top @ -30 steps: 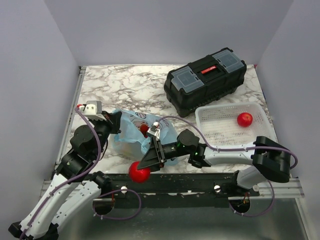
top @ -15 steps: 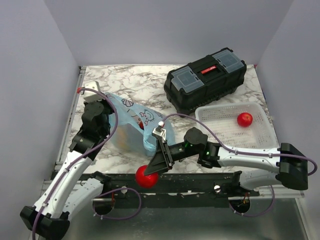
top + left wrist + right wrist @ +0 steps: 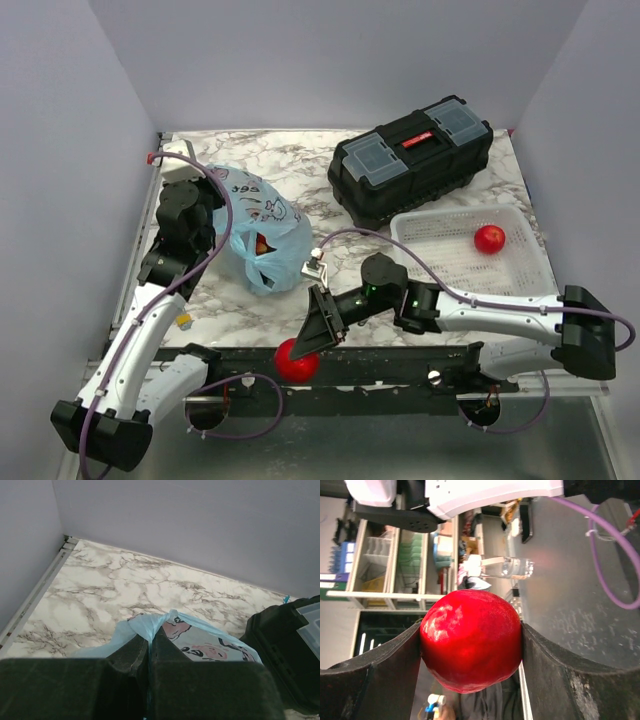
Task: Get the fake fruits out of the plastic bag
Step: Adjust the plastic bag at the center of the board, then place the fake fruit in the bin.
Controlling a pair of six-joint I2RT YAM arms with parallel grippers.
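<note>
The light-blue plastic bag (image 3: 257,222) hangs lifted at the left of the marble table, its mouth turned down towards the front. A red and an orange fake fruit (image 3: 262,245) show at its opening. My left gripper (image 3: 205,190) is shut on the bag's bunched top (image 3: 150,625). My right gripper (image 3: 302,352) is shut on a large red fake fruit (image 3: 297,361), (image 3: 471,640), held high past the table's front edge. Another red fake fruit (image 3: 489,239) lies in the white basket (image 3: 440,270).
A black toolbox (image 3: 410,158) stands at the back right, its corner (image 3: 285,640) showing in the left wrist view. The white mesh basket is in front of it. A metal rail (image 3: 390,365) runs along the table's front edge.
My left gripper has lifted the bag and carried it back towards the far left. My right gripper has drifted slightly right with the red fruit.
</note>
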